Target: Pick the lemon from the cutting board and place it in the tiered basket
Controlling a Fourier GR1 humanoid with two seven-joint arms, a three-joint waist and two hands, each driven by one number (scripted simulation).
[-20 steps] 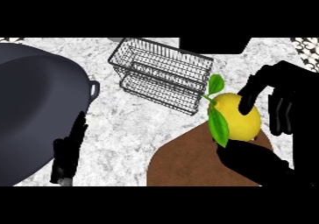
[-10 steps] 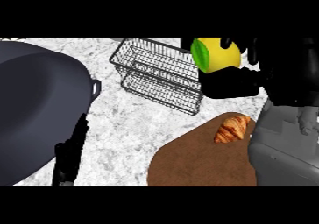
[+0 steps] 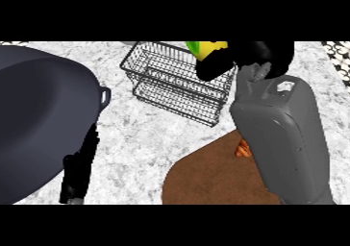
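Right robot hand (image 3: 267, 55) holds lemon (image 3: 206, 47) above tiered basket (image 3: 174, 84) on marbled counter (image 3: 135, 134).

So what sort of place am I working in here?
Most likely a kitchen counter: a marbled white worktop, a large dark pan, a wire tiered basket and a wooden cutting board.

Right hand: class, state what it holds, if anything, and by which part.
The right hand holds the lemon, with its fingers curled round the fruit's near side. The hand hides most of the lemon.
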